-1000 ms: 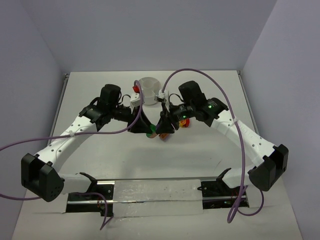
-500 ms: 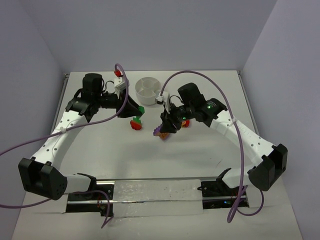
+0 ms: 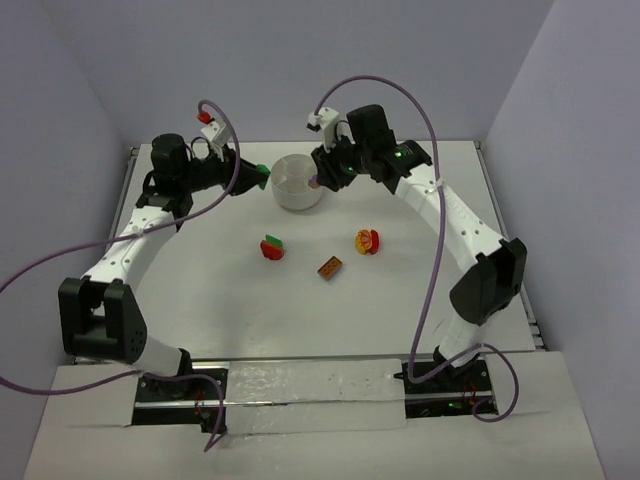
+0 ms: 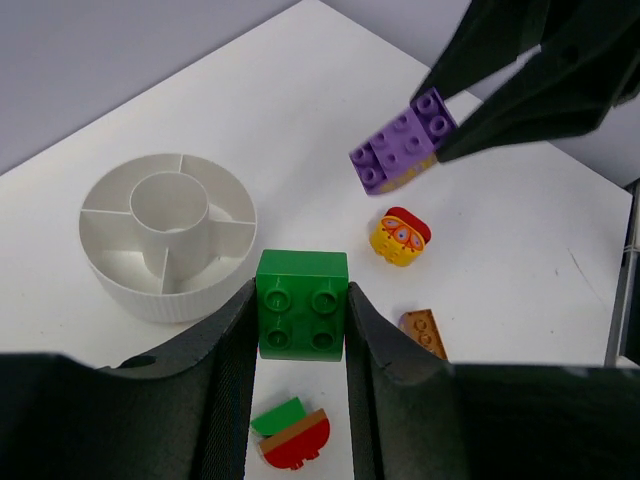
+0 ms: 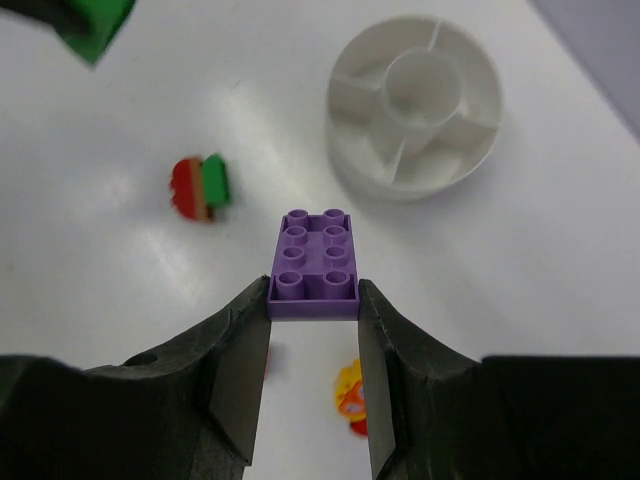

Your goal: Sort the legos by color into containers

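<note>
Crowding was the chief risk. Both arms hung close to the bowl (image 3: 298,200) in the upper centre of the top view, one on each side of it. The left gripper (image 4: 300,330) was clenched on a green brick (image 4: 302,305), pinched squarely by its sides, just left of the rim. The right gripper (image 5: 313,300) grasped a purple brick (image 5: 313,255) by one end only, at the bowl's right edge. Whether that brick was over a wedge or just outside the rim could not be told from above.

If both arms had gone in together, the fingers could have knocked each other or shoved the light bowl across the table (image 3: 420,300). The purple brick looked tilted in the left wrist view, and with so little of it between the pads it could have twisted or slipped free early. The wedges were narrow, so a drop from height might have bounced off a divider into the wrong section or onto the table. Every compartment looked bare, so a misplaced first brick would have spoiled the colour scheme.

A red-and-green piece (image 3: 272,247), a brown brick (image 3: 329,268) and a yellow-and-red piece (image 3: 367,241) lay loose mid-frame, below the bowl.
</note>
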Motion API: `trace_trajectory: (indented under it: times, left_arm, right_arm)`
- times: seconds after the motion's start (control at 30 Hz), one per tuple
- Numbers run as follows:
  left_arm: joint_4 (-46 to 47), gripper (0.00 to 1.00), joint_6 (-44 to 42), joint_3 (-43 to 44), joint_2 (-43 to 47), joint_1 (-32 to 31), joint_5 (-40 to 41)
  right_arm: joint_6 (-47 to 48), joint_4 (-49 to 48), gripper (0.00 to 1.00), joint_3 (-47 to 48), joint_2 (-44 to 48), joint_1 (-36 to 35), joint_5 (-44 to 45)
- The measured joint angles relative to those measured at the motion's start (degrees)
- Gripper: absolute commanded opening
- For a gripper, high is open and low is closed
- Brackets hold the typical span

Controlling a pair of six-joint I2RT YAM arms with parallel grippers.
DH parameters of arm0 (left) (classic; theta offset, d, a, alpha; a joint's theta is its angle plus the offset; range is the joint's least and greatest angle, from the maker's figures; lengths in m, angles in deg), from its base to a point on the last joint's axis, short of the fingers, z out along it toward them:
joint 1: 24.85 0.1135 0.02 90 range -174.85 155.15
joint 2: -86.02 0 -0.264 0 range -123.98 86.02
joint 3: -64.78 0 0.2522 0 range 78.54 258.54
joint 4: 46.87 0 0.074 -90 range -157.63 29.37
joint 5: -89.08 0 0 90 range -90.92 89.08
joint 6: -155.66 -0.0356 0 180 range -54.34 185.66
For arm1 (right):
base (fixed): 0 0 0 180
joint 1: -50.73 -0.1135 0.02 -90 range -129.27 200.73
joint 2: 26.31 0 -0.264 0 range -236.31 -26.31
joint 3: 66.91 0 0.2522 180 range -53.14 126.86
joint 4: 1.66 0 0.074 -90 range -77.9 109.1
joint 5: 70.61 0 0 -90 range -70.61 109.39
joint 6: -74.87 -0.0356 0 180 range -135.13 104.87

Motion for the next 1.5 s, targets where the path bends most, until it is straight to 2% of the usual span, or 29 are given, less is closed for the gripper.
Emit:
trace_trajectory:
  times: [0.13, 0.3, 0.6, 1.5]
  left_arm:
    - [5.60, 0.04, 1.44, 0.41, -5.99, 0.27, 0.08]
    - [16.47, 0.03, 7.76, 0.44, -12.97, 2.64, -1.40]
    - [29.92, 0.03, 14.20, 0.22, -16.60, 4.71, -2.31]
    - [35.94, 0.04, 16.89, 0.23, -22.31, 6.11, -2.49]
  right_arm:
    - [3.00, 0.63, 0.00, 9.30, -8.29, 1.00, 2.92]
    - [6.94, 3.41, 0.00, 16.58, -18.04, 2.15, 6.53]
    - [11.87, 7.90, 0.00, 24.43, -25.36, 2.54, 9.76]
    - [16.95, 6.44, 0.12, 29.71, -31.48, 2.10, 10.58]
